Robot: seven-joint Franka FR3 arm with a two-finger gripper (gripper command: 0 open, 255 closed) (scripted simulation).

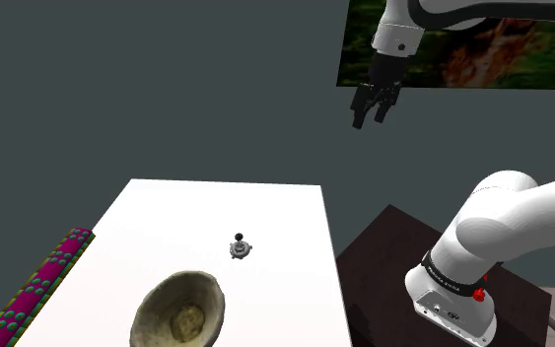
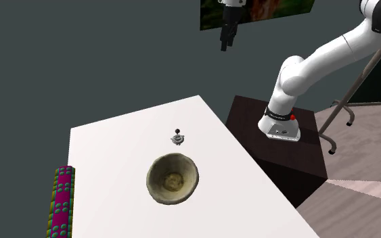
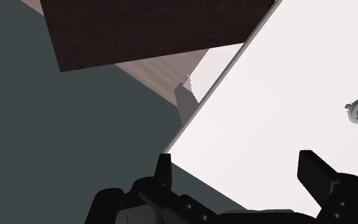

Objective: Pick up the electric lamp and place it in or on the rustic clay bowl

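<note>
Hanging High With a Wide, Empty Claw

From my console I see the claw up in the air, well above the white table. It hangs in front of the dark grey wall, just below the edge of a green and brown picture there. In the wrist view its two black fingers stand wide apart. Nothing sits between them and they touch nothing. Looking along them, I see the table's edge running slantwise beneath, with the dark brown stand beyond it.

The lamp is a small grey thing with a dark knob on top. It stands on the table near the middle, well apart from the claw. In the wrist view it sits far out to one side, beyond one finger.

The bowl, rough and brownish-tan, rests on the table too. In the shoulder view it is nearer the camera than the lamp, close to it but not touching. A magenta strip with green dots lies along the table's side at the shoulder view's left.
</note>
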